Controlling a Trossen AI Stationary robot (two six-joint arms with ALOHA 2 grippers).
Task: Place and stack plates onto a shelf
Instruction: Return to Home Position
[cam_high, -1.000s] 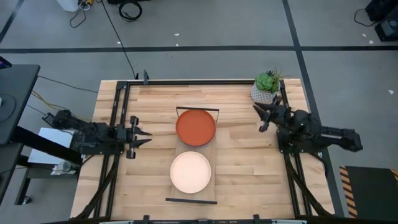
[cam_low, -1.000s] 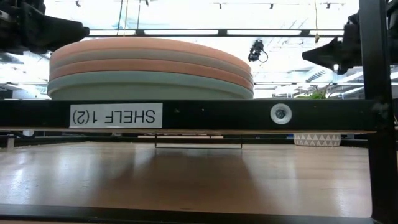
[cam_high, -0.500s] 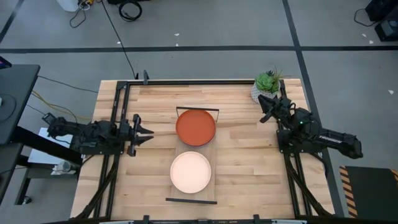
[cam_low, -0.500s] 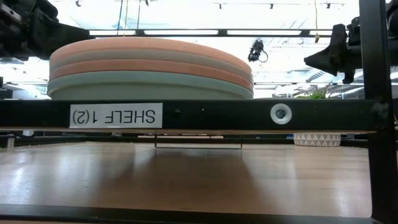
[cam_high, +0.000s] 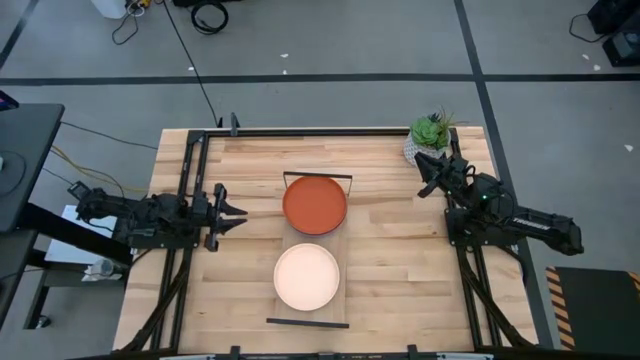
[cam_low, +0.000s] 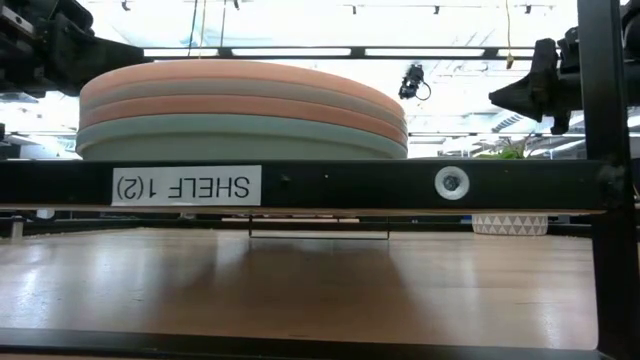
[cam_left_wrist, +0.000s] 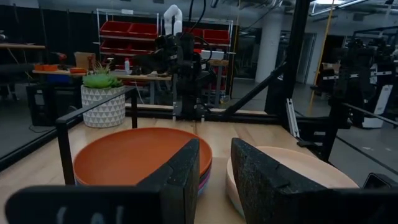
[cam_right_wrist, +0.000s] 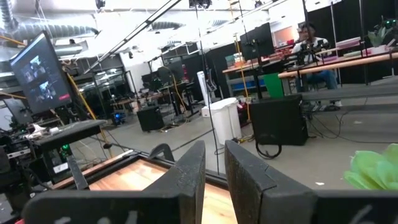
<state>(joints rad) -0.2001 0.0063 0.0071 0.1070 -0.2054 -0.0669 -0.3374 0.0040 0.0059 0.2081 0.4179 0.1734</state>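
Return to home, plates shelved

I am seeing the orange-topped stack (cam_high: 314, 204) and the pale-pink-topped stack (cam_high: 306, 276) sitting on the shelf (cam_high: 341, 246). The left end effector (cam_high: 238, 213) and right end effector (cam_high: 422, 178) are hanging slightly open, empty, well apart from both; I am planning slow, level folds homeward.

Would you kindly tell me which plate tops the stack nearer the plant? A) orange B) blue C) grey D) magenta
A: in the high view the orange plate lies on top of the stack nearer the plant, while a pale plate tops the other stack.
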